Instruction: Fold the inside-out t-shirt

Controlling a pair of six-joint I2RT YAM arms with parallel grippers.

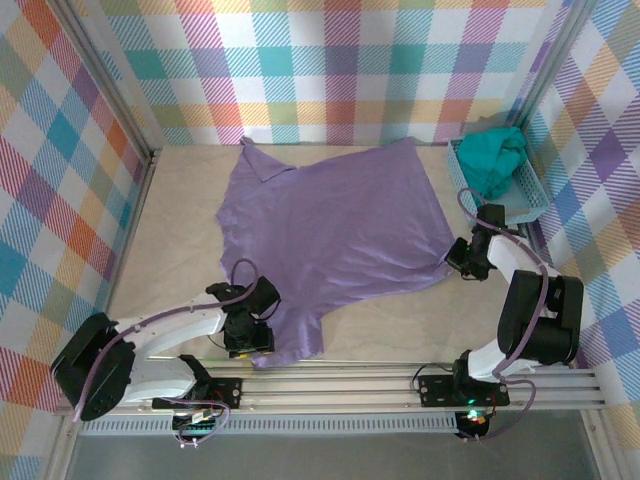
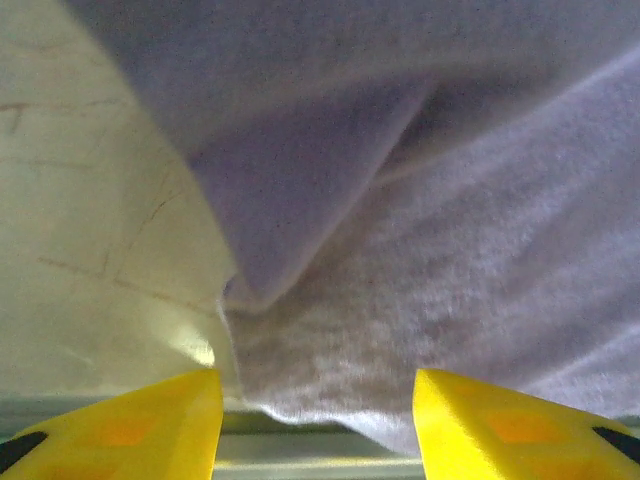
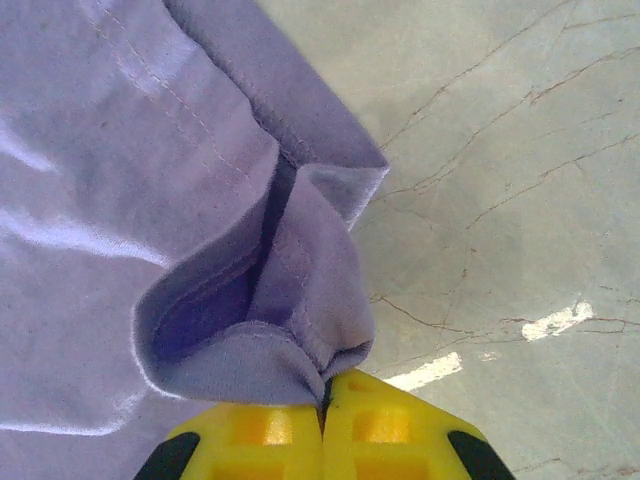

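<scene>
While the inside-out t-shirt (image 1: pixel 340 220) lies spread nearly flat across the middle of the table (image 1: pixel 175 230), both arms work at its near edge. The right gripper (image 3: pixel 325 395), at the shirt's right-hand corner, has its yellow fingers pressed together on a pinch of doubled hem, the cloth bunching just ahead of them. The left gripper (image 2: pixel 318 390), at the near-left flap, stands with fingers apart, purple fabric lying between them but not clamped. No fold appears to have been made: the body is one rumpled layer, with a corner reaching toward the back wall. On this showing the task is at its start, with every fold left to do. A teal-green garment (image 1: pixel 495 160) sits in a blue basket (image 1: pixel 530 205) at far right, apart from the shirt.
</scene>
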